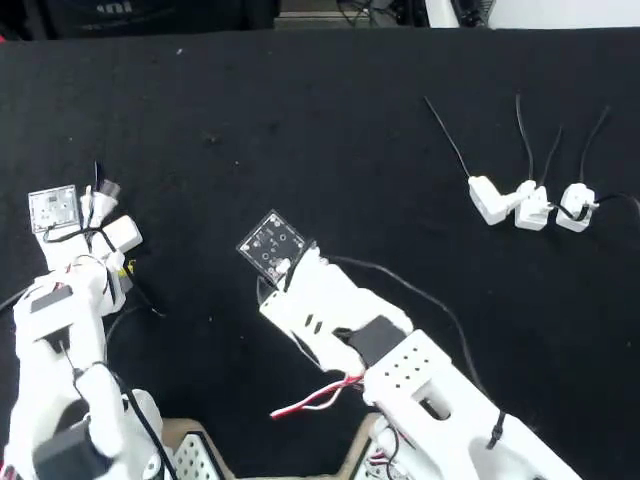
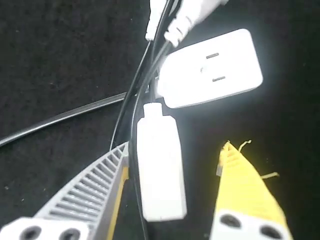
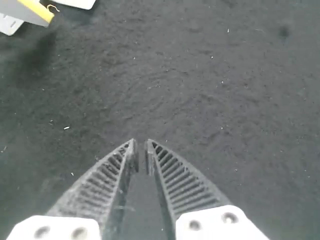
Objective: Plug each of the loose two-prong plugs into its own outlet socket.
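A black cloth covers the worktop [image 1: 330, 120], with a strip of room clutter showing past its far edge. At the near left of the high view, the left arm stands over a knot of white parts and black cables [image 2: 65, 116]. In its wrist view the left claw [image 2: 176, 145] is spread wide. A white socket block lies lengthwise between the grey finger [image 2: 95, 190] and the yellow finger [image 2: 242, 190], close against the grey one and clear of the yellow one. Just beyond that block's cable end sits another white socket block [image 2: 212, 70] with its two slots facing up. A pale square plate [image 1: 52, 208] is mounted on the left arm's wrist. In the middle of the worktop the right arm has a dark square plate [image 1: 272, 243] on its wrist. The right claw [image 3: 141, 149] is pressed nearly together at the tips, with nothing between them, over bare cloth. Well apart, toward the far right, three white socket blocks with plugs [image 1: 532, 208] at them lie in a row close together, their thin black wires trailing away.
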`<move>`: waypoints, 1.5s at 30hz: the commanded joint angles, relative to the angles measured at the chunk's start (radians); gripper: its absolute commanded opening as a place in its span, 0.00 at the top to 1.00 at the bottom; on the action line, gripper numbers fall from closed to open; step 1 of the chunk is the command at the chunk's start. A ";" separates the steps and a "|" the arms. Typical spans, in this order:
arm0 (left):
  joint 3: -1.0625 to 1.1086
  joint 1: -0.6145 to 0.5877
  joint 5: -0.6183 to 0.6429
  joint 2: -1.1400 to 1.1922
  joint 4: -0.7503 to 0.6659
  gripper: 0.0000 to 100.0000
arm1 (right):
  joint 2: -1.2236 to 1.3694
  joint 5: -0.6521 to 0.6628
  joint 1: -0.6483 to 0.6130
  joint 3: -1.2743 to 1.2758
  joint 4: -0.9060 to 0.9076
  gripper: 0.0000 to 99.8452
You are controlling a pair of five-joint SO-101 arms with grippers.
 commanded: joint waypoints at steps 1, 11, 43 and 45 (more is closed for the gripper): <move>-0.070 -0.012 0.008 0.078 -0.021 0.74 | -0.001 -0.005 -0.012 -0.004 -0.028 0.96; -0.189 0.044 0.121 -0.075 0.371 0.97 | -0.001 -0.005 -0.011 0.015 -0.031 0.96; -0.111 0.837 -0.083 -0.322 0.384 0.97 | -0.008 -0.330 0.508 -0.041 -0.034 0.96; -0.136 0.878 -0.083 -0.232 0.365 0.97 | -0.008 -0.330 0.509 -0.041 -0.034 0.96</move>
